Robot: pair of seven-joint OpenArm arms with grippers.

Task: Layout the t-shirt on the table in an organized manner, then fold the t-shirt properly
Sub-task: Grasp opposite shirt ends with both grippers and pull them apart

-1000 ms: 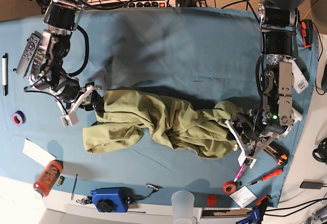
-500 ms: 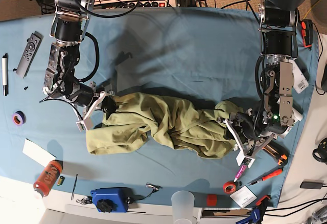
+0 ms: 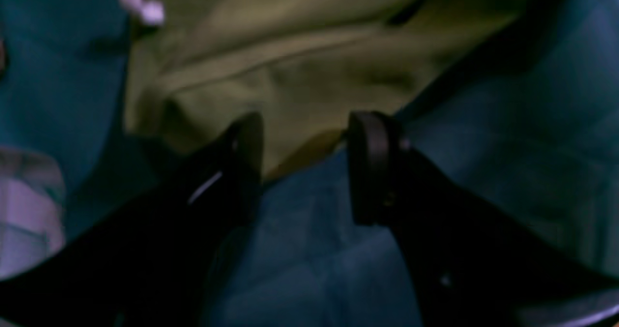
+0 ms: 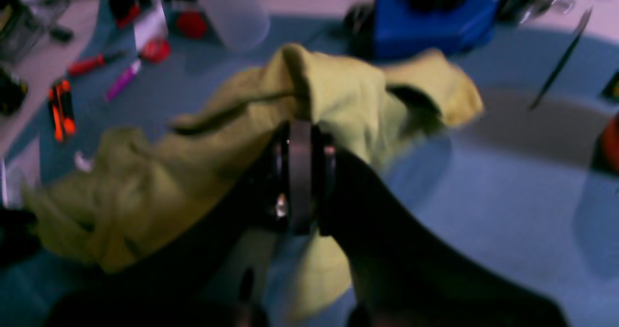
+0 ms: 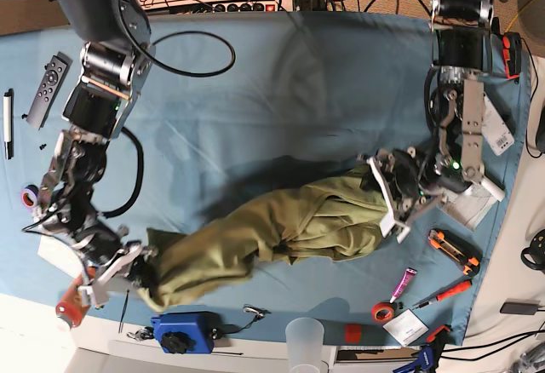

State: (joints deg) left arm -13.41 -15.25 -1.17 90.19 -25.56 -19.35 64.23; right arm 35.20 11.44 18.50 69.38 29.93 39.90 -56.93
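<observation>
The olive-green t-shirt (image 5: 272,237) lies bunched in a long diagonal roll on the light-blue table (image 5: 281,92), from the front left up to the right. My right gripper (image 5: 140,272) is at the roll's front-left end, near the table's front edge. In the right wrist view this gripper (image 4: 301,133) is shut on a fold of the t-shirt (image 4: 338,90). My left gripper (image 5: 385,187) sits at the roll's right end. In the left wrist view it (image 3: 304,167) stands open, with the t-shirt's (image 3: 300,75) edge lying between its fingertips.
A remote (image 5: 47,88), a pen (image 5: 8,122) and a purple tape roll (image 5: 30,194) lie at the left. An orange can (image 5: 72,305), a blue box (image 5: 179,330) and a clear cup (image 5: 305,339) line the front edge. Orange-handled tools (image 5: 456,249) and red tape (image 5: 381,311) are at the front right.
My right gripper has shut on the shirt's left end and pulled it toward the front-left edge, stretching the roll diagonally. The left gripper has moved back and slightly left, staying open.
</observation>
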